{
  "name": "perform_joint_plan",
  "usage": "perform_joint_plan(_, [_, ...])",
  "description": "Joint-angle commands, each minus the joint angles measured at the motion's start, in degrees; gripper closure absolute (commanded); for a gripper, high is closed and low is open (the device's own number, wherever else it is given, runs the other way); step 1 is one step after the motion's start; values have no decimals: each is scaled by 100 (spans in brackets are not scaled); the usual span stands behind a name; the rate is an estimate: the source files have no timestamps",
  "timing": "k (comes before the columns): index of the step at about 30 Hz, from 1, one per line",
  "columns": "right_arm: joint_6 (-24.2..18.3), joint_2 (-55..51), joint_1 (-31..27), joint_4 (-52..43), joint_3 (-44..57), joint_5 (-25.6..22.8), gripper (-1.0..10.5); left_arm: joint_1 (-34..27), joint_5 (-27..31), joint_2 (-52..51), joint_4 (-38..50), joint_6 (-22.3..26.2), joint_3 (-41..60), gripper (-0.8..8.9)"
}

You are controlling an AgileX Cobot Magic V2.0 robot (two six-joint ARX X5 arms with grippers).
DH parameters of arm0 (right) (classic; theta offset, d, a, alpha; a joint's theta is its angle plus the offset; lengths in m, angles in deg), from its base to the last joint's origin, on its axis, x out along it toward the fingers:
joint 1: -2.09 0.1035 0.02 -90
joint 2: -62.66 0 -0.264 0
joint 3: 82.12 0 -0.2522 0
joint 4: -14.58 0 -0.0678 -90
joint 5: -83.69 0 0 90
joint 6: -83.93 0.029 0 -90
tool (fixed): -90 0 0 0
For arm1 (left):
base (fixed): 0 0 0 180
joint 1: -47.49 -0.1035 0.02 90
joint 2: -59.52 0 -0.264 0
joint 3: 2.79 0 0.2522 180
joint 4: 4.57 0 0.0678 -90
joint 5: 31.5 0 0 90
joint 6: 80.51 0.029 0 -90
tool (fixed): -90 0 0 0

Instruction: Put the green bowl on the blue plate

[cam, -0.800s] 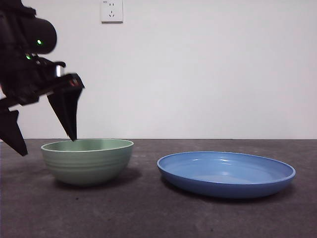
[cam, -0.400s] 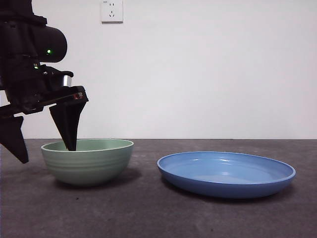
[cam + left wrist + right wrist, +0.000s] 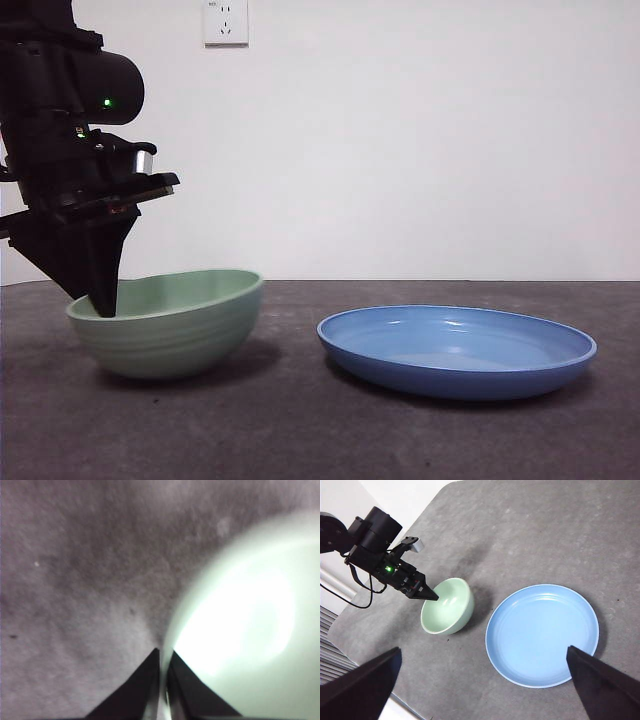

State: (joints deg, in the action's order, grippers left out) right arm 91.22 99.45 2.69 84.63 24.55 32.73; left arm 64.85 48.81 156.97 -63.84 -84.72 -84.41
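The green bowl (image 3: pixel 165 323) sits tilted on the dark bench (image 3: pixel 320 430), its rim dipped low on the side where the left gripper (image 3: pixel 100 300) has hold of it and raised on the side facing the blue plate (image 3: pixel 456 351). The left gripper's two black jaws are pinched nearly together on the bowl's rim, one jaw inside the bowl and one outside, with only the thin wall between them; the left wrist view shows this close up, the pale rim of the green bowl (image 3: pixel 235 625) running into the narrow slit at the left gripper (image 3: pixel 163 655). From the high right wrist view, the left gripper (image 3: pixel 434 597) comes down on the bowl's edge farthest from the plate, and the green bowl (image 3: pixel 447 606) lies beside the blue plate (image 3: pixel 542 635) but apart from it, a strip of bare bench (image 3: pixel 530 535) between the two. The plate lies flat, with nothing on it. The right gripper (image 3: pixel 482 680) hangs high above both things, its jaws spread wide with nothing held between them, the plate beneath one jaw and the bowl nearer the other. A white wall socket (image 3: pixel 225 21) shows on the wall behind the left arm.
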Motion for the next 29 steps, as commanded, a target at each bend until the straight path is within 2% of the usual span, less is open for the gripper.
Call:
perform_joint_plan(1, [-22,17,7,-44,-101,44,329,17,103,107,-90,-223,-221,806])
perform_joint_plan(3, [-17,17,7,-39,-101,48,329,46,98,107,-363,-466,-439,804])
perform_joint_plan(9, [-17,17,9,-33,-101,59,329,326,87,120,-1147,-656,-1384,803])
perform_joint_plan(16, [-17,17,7,-31,-101,59,329,1113,85,535,-1893,-726,-2629,804])
perform_joint_plan(24, [-17,17,7,-28,-101,59,329,2006,92,1875,-2232,-723,-4411,804])
perform_joint_plan(29, [-22,17,7,-28,-101,57,329,2332,101,2745,-2406,-723,-5392,804])
